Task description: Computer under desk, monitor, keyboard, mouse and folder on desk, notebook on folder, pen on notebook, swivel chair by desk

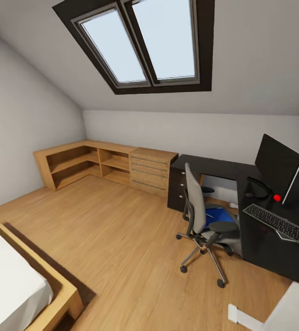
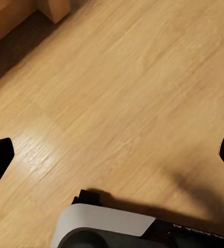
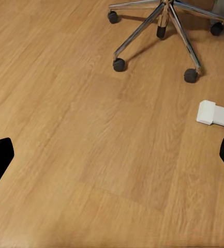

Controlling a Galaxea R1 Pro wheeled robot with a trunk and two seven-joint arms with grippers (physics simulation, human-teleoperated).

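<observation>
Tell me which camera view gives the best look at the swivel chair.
The head view: the swivel chair shows whole there, with backrest, armrests and star base, beside the desk, the blue folder on its seat. The right wrist view catches its chrome legs and castors. The left wrist view faces floor.

Black desk (image 1: pixel 223 166), grey swivel chair (image 1: pixel 196 202) (chrome base) — blue folder (image 1: pixel 216 216)

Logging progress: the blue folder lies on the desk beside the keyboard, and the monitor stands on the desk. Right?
Not quite. In the head view the folder lies on the chair seat, not on the desk beside the keyboard. The monitor does stand on the desk.
</observation>
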